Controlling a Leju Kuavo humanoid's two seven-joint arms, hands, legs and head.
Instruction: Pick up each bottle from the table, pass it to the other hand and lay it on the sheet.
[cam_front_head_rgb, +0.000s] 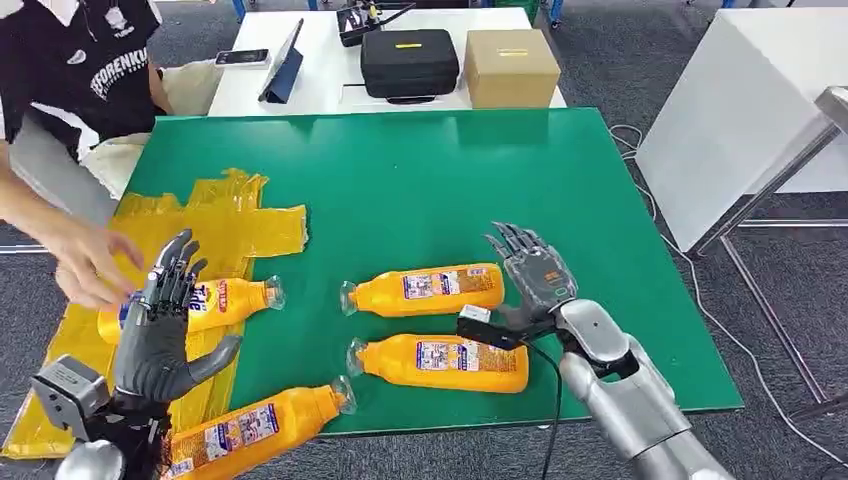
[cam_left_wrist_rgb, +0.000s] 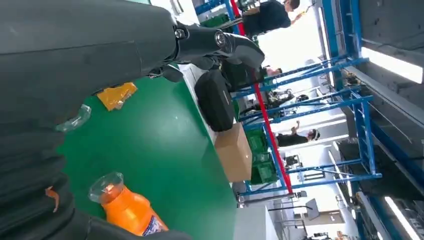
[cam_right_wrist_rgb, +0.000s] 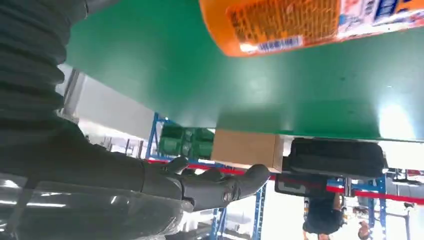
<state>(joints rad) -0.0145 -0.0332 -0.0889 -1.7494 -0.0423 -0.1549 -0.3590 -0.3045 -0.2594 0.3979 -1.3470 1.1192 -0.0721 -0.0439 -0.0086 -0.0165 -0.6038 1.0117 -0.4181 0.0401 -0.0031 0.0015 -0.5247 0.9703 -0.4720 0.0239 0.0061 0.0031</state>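
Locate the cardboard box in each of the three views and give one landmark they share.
Head view: the cardboard box stands on the white table beyond the green table, top centre.
Left wrist view: the box lies past the green table's edge, right of centre.
Right wrist view: the box sits at centre, past the green edge.
Shared landmark: the black case beside it.

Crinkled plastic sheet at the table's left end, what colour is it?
Yellow; the crinkled plastic sheet shows best in the head view.
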